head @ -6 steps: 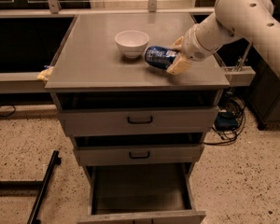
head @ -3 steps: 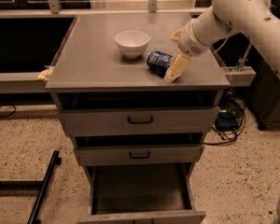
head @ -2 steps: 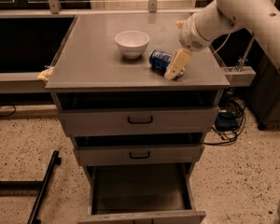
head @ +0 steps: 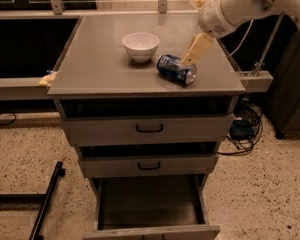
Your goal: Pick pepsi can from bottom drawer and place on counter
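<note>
Spotting the can (head: pixel 176 69) on its side on the counter (head: pixel 100 66), just right of the bowl (head: pixel 140 45). Catching the gripper (head: pixel 190 57) slanted down at it from the rear right, touching or above it, no telling; spread wide open. Looks like placement done, angled to back off.

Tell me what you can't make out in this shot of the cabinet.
Camera view:
- Front panel of the bottom drawer, cut off by the lower edge.
- Insides of the upper drawers, lost in shadow.
- Back of the pepsi can, partly behind the pincer slanted down at it.
- The arm past the wrist, cut off top right.
</note>
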Controlling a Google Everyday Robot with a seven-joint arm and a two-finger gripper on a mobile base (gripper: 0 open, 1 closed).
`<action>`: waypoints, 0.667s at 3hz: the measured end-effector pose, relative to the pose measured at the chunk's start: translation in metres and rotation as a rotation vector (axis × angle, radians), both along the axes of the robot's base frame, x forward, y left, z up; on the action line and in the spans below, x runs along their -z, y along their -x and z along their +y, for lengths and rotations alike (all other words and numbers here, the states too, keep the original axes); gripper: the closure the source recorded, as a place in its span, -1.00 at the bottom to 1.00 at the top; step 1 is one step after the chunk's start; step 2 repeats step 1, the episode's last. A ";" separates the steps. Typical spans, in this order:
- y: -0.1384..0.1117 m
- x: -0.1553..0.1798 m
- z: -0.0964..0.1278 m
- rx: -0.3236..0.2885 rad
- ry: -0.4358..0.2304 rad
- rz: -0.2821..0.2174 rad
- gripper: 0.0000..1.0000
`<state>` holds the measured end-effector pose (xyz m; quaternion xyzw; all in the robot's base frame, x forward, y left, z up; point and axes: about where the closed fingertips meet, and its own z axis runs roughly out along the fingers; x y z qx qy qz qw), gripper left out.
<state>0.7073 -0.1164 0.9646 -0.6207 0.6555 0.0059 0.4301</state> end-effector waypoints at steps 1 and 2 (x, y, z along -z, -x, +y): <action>0.001 -0.003 0.001 -0.002 0.001 -0.005 -1.00; 0.001 -0.003 0.001 -0.002 0.001 -0.005 -1.00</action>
